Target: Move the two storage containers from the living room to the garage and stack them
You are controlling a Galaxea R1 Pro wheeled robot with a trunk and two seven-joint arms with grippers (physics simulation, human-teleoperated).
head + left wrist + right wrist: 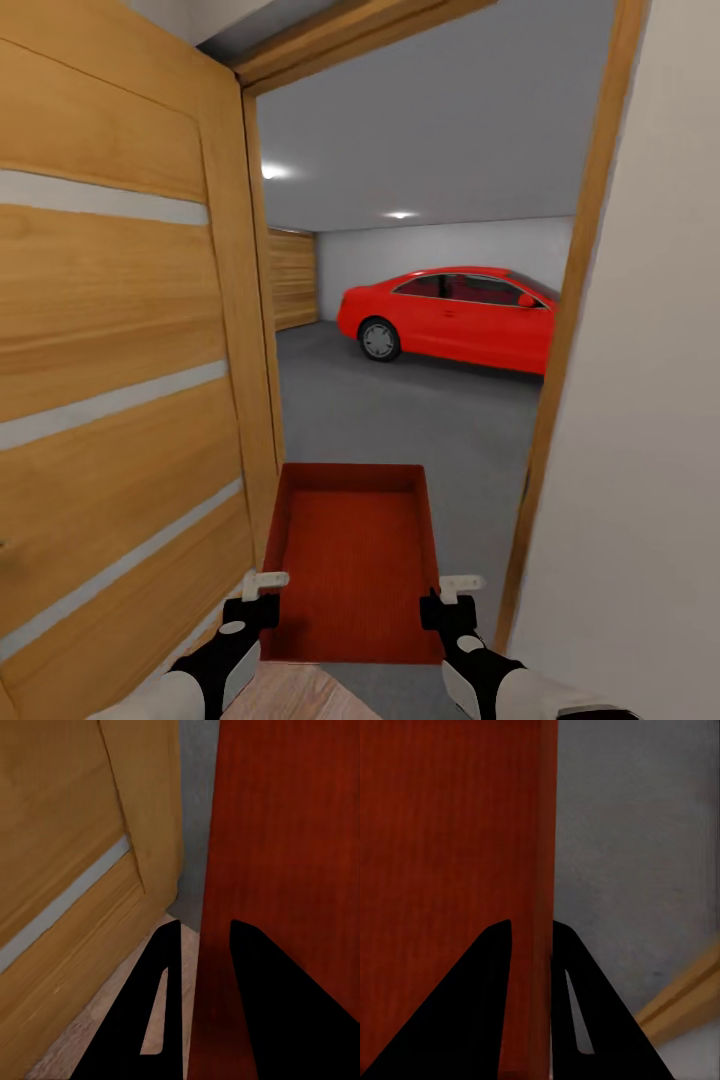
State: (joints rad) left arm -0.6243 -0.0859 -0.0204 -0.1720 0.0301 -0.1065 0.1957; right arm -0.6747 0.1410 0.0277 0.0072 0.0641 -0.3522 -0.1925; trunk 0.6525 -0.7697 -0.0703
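One orange-red storage container (355,565) hangs level in front of me, held by both arms in a doorway. My left gripper (262,590) is shut on its left wall (262,855), one finger on each side of the thin wall. My right gripper (452,592) pinches the right wall (529,945) the same way. Beyond the doorway lies the garage with its dark grey floor (420,420). The second container is out of view.
An open wooden door (120,380) with pale stripes stands close on the left, and a wooden door frame (560,330) with a pale wall is on the right. A red car (450,315) is parked at the far right of the garage, with a slatted wooden panel door (293,278) at the back left.
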